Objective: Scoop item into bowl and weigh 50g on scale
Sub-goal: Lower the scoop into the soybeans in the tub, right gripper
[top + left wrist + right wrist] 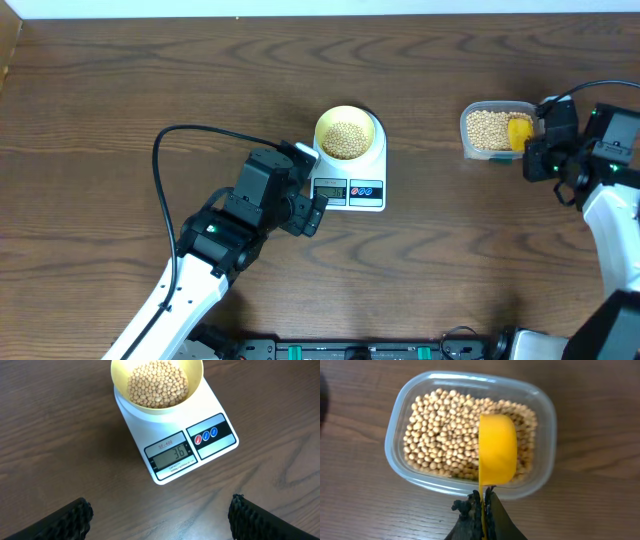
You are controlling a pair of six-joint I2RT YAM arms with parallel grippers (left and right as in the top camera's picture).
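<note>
The pale yellow-green bowl (322, 125) (117, 375) stands on the white scale (372, 200) (210, 455), partly filled with tan beans (157, 385) (346, 138). The scale's display (172, 454) reads 36. My left gripper (308, 185) (160, 512) hovers at the scale's front-left, open, with only bare table between its fingers (75, 517). My right gripper (484, 497) (535, 135) is shut on the thin handle of a yellow scoop (496, 450) (519, 131). The scoop sits over the beans (445, 430) in the clear tub, its inside hidden.
The clear plastic tub (395, 435) (470, 130) of beans stands at the right of the wooden table. A black cable (160, 160) loops left of the left arm. The table's far edge runs along the top of the overhead view.
</note>
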